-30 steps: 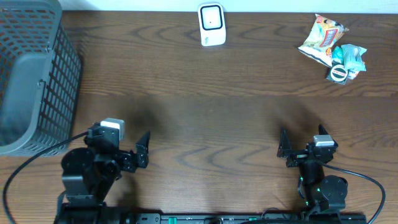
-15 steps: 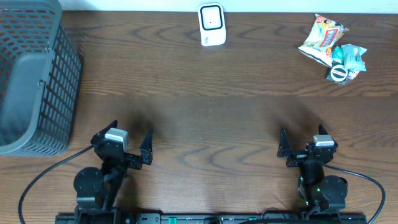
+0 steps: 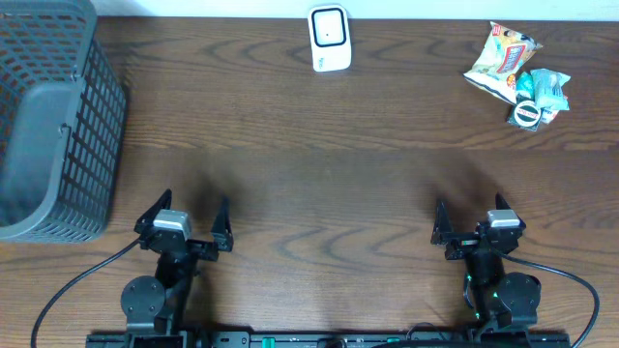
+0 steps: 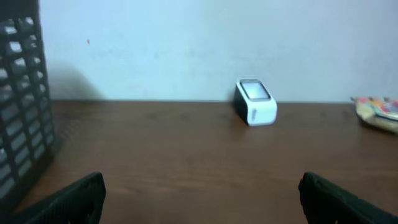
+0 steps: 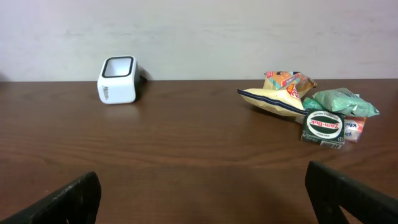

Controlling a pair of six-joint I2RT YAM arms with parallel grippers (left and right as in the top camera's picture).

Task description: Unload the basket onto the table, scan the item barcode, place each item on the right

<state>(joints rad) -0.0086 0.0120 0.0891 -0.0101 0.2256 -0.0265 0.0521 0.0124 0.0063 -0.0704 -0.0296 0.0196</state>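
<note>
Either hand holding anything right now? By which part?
Nothing held. Left hand and right hand are both open and empty; the items lie untouched at the far right.

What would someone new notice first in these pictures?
Probably the white scanner, standing alone in the middle of the far edge of the table. Next come the bright snacks piled in the far right corner and the dark basket on the left. At the near edge, the left gripper and right gripper sit open and empty.
</note>
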